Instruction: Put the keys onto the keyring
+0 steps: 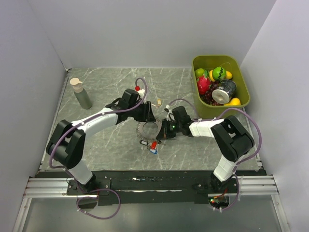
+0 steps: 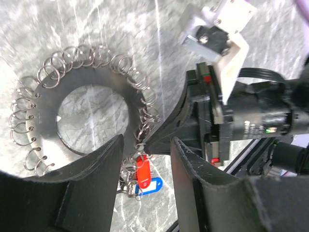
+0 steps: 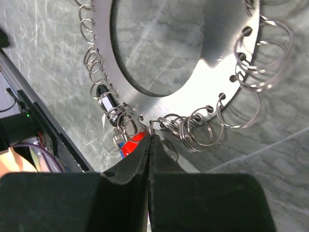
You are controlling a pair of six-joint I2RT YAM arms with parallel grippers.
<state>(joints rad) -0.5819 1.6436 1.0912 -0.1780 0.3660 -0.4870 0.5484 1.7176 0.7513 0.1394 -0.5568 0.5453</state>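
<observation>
On the table [image 1: 111, 82], the keyring [image 2: 96, 79] (flat disc fringed with loops): right hand [image 3: 150, 137] closed, left hand [image 2: 147, 142] open.

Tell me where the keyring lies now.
In the top view the keyring lies in the middle of the table, between both grippers: the left gripper over its far edge, the right gripper at its right edge.

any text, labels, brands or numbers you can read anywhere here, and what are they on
No text can be read in any view.
The can in the green bin: label print, too small to read.
The black motor housing on the right arm: white print, too blurred to read.
The red tag and blue tag by the keyring: no writing shows.
</observation>
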